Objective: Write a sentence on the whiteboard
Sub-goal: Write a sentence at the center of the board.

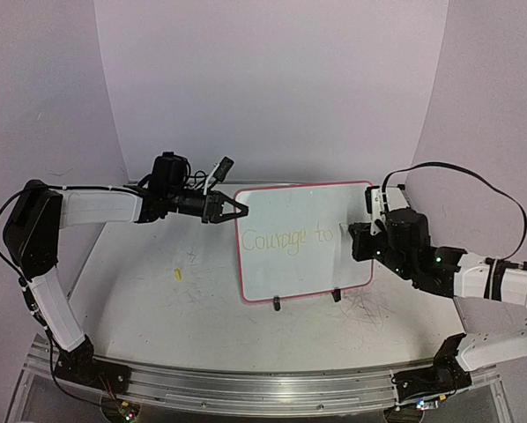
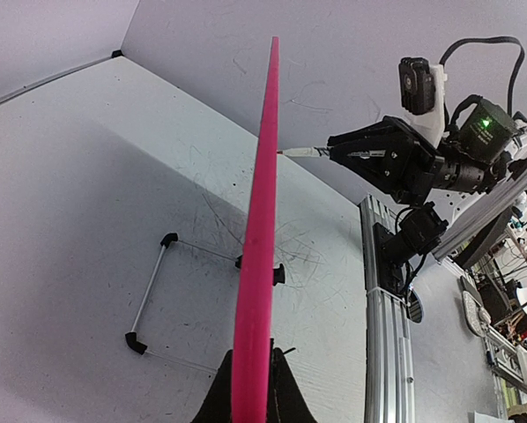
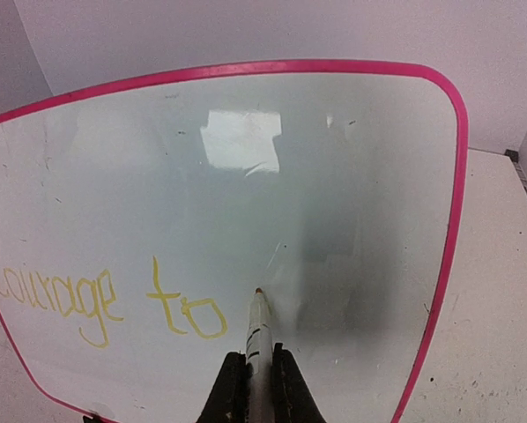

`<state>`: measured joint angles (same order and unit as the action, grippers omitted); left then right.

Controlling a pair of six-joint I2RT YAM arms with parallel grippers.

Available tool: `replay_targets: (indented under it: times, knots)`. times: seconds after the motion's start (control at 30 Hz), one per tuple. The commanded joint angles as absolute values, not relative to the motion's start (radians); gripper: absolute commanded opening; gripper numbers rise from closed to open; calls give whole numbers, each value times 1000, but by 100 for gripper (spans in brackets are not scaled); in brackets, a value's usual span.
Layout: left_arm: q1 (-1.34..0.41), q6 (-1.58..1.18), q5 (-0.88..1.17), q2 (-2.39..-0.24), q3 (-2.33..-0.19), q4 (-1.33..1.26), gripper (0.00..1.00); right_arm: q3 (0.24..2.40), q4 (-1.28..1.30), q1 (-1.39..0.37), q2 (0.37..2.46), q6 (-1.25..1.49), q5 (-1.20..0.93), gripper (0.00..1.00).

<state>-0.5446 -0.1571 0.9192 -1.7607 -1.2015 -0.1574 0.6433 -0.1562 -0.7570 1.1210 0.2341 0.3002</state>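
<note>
The whiteboard (image 1: 308,256) stands upright on the table, white with a pink rim. The sentence (image 1: 286,239) reads "Courage to" in pale yellow; it also shows in the right wrist view (image 3: 96,300). My left gripper (image 1: 235,210) is shut on the board's upper left rim, seen edge-on in the left wrist view (image 2: 263,220) between my jaws (image 2: 256,374). My right gripper (image 1: 359,240) is shut on a white marker (image 3: 258,322). The marker's tip is at the board (image 3: 334,176), just right of "to". The right gripper (image 3: 259,354) grips the marker's barrel.
The board rests on two black clip feet (image 1: 277,304) and a wire stand behind it (image 2: 149,295). A small yellow piece (image 1: 178,274) lies on the scuffed table left of the board. An aluminium rail (image 1: 246,388) runs along the near edge. Pale walls enclose the back and sides.
</note>
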Motion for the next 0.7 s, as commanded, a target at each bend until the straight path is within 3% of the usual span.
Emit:
replay_targets:
  times: [0.0,0.67]
  knots:
    - [-543,-78,803,-1751,-1197,-140,0,707,-222,-752,1134,209,330,0]
    - [-543,-78,808,-1749,-1197,-140,0,652,-160,-752,1130,264,324,0]
